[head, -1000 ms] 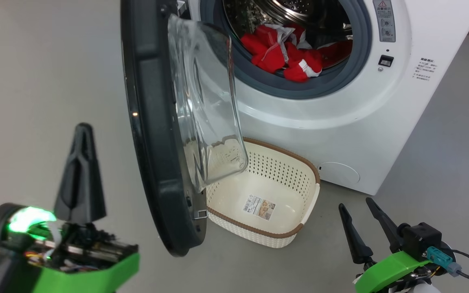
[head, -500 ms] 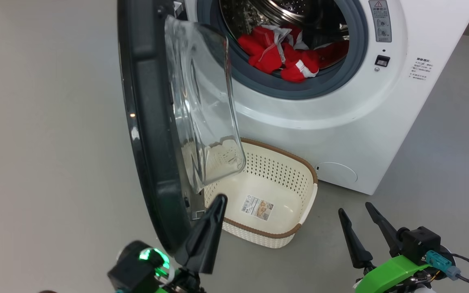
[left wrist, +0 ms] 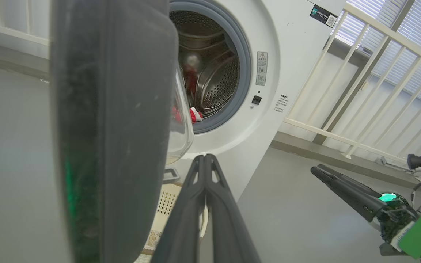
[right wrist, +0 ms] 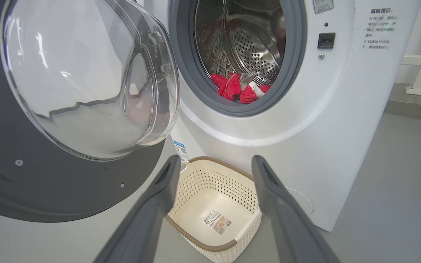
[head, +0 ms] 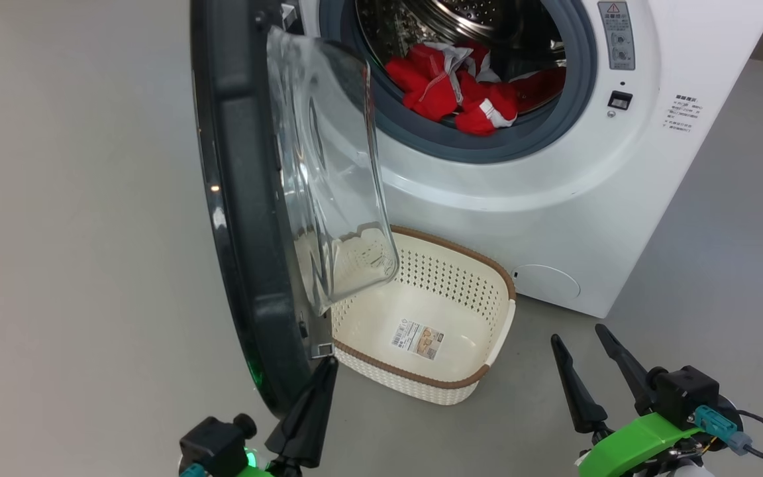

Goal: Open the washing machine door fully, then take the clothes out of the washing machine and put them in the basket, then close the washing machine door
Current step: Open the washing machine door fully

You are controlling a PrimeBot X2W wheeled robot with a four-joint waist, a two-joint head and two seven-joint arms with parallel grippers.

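The white washing machine point(head: 554, 199) stands ahead with its door point(head: 249, 199) swung out to the left, clear glass bowl facing right. Red clothes point(head: 461, 86) lie at the drum's front lip, also seen as clothes point(right wrist: 238, 87) from the right wrist. The cream basket point(head: 494, 331) sits on the floor below the opening, nothing in it but a paper label. My left gripper point(head: 325, 368) is shut, its tip just beneath the door's lower edge; in the left wrist view the door's rim point(left wrist: 112, 128) looms close on the left. My right gripper point(head: 580, 341) stands open right of the basket.
Grey floor point(head: 77, 265) spreads to the left of the door and to the machine's right. A white railing point(left wrist: 360, 91) with blinds behind it runs along the wall to the machine's right.
My left gripper has swung from the far left of the door to just under its lower edge, near the basket's left corner. The right gripper has stayed put.
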